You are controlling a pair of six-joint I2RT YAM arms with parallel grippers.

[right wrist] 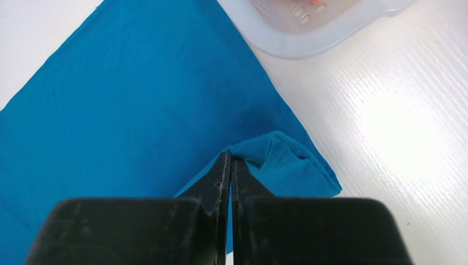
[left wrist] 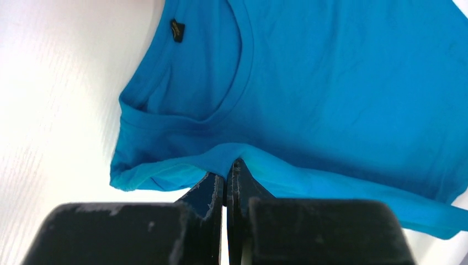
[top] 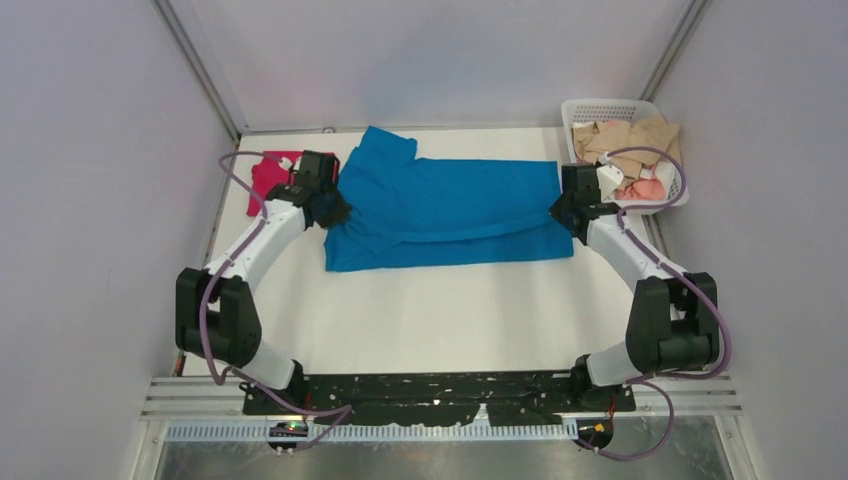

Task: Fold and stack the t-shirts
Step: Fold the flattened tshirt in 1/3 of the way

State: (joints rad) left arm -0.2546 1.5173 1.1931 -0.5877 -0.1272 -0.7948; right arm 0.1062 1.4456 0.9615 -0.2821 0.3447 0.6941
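— Where do we find the blue t-shirt [top: 450, 205]?
— We see it spread flat across the far half of the table [top: 430, 320]. Its collar end lies toward the left and its hem toward the right, and a long fold line runs close to its near edge.
— And the left gripper [left wrist: 227, 165]?
— Its jaws are pressed together on a raised ridge of blue cloth just beside the neckline. We can make out a small dark label [left wrist: 176, 30] inside the collar.
— The right gripper [right wrist: 230, 159]?
— It is clamped too, pinching a lifted fold at the hem corner, near the white basket [top: 600, 108] of beige and pink cloth.
— The magenta t-shirt [top: 268, 180]?
— It lies folded at the far left, behind the left gripper. We cannot tell whether it touches the blue one.
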